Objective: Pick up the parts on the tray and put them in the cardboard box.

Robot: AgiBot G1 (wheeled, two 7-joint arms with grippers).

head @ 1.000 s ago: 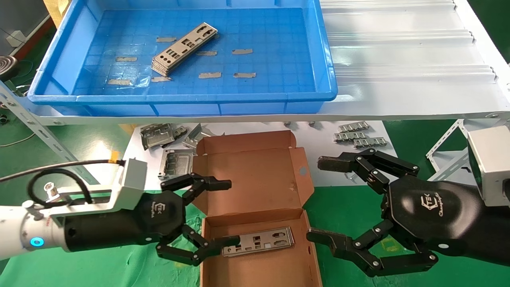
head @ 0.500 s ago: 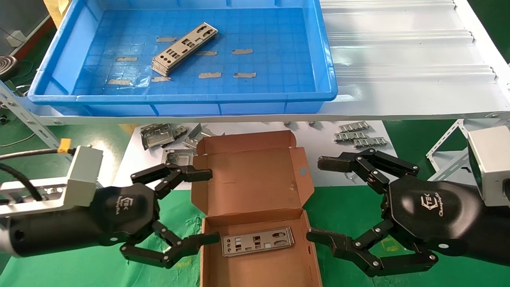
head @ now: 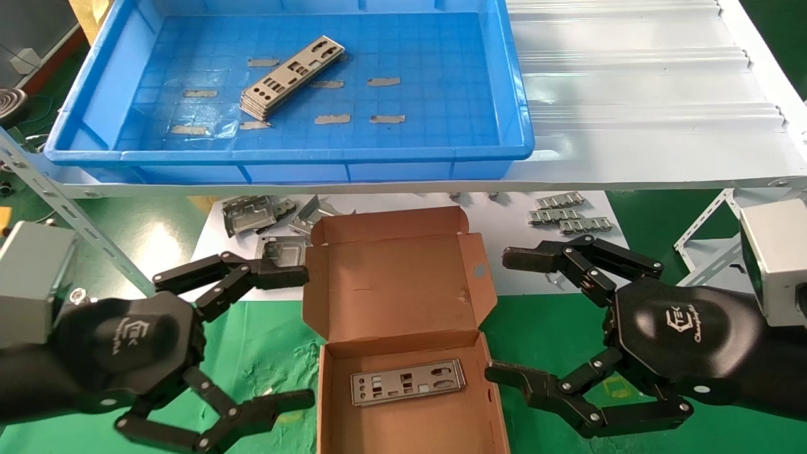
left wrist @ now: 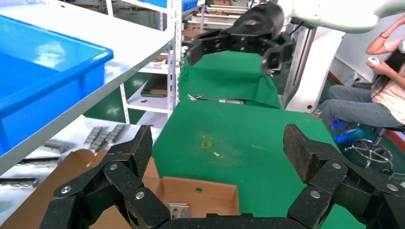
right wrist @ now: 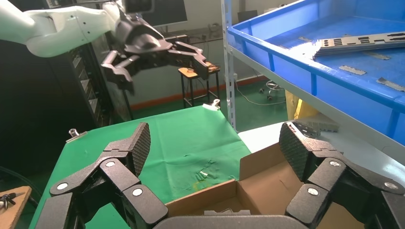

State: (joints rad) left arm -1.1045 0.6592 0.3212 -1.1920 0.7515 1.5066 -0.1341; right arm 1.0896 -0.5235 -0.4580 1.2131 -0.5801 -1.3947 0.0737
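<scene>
A stack of thin silvery punched plates [head: 291, 77] lies in the blue tray [head: 517, 107] on the upper shelf; it also shows in the right wrist view [right wrist: 359, 43]. The brown cardboard box [head: 403, 277] sits open on the green cloth, with one plate [head: 408, 381] lying flat inside it. My left gripper [head: 302, 337] is open and empty, just left of the box. My right gripper [head: 504, 315] is open and empty, just right of the box. In the left wrist view the box [left wrist: 200, 196] and the plate's end [left wrist: 179, 210] show between the jaws.
Bent grey metal brackets [head: 252, 214] and small ridged strips [head: 567, 215] lie on a white sheet behind the box. A white corrugated panel [head: 630, 94] fills the shelf right of the tray. Slotted shelf struts [head: 69, 214] stand at both sides.
My left gripper has drawn back to the left and toward me, out of the box, leaving the plate lying inside. The right arm has not moved.
</scene>
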